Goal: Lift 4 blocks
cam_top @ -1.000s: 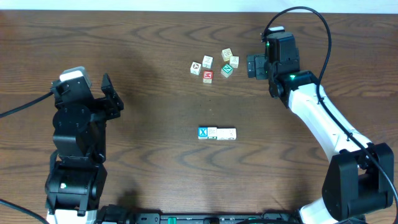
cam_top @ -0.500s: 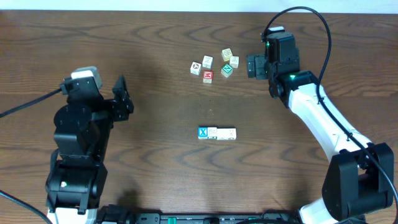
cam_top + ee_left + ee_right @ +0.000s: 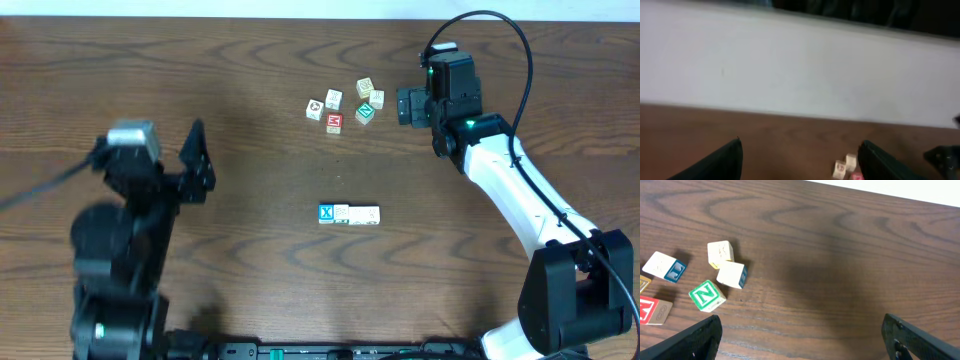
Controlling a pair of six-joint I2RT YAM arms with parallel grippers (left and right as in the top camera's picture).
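Overhead view of a dark wooden table (image 3: 250,260) with two robot arms. Near the middle, toward the front edge, we see the four blocks (image 3: 349,213) lying in a tight straight row, faces touching. A blue cube (image 3: 326,212) with a white X sits at the end nearer the left arm, followed by three cream-white cubes (image 3: 357,214).

Both arms are well apart from the row. The left gripper (image 3: 203,162) hangs over bare wood far to one side, jaws spread wide and holding nothing; its wrist view is blurred. The right gripper (image 3: 402,107) is near the back of the table, jaws likewise wide and empty. It is just beside a scatter of loose cubes (image 3: 345,105), among them a red-faced cube (image 3: 333,122) and a green N cube (image 3: 707,295).

We judge the blocks to be light, rigid wood with smooth painted faces, so they should not crush but may slip. To raise all four together, we would press on the two outer end faces, low and square. An uneven squeeze could make the row buckle in the middle.
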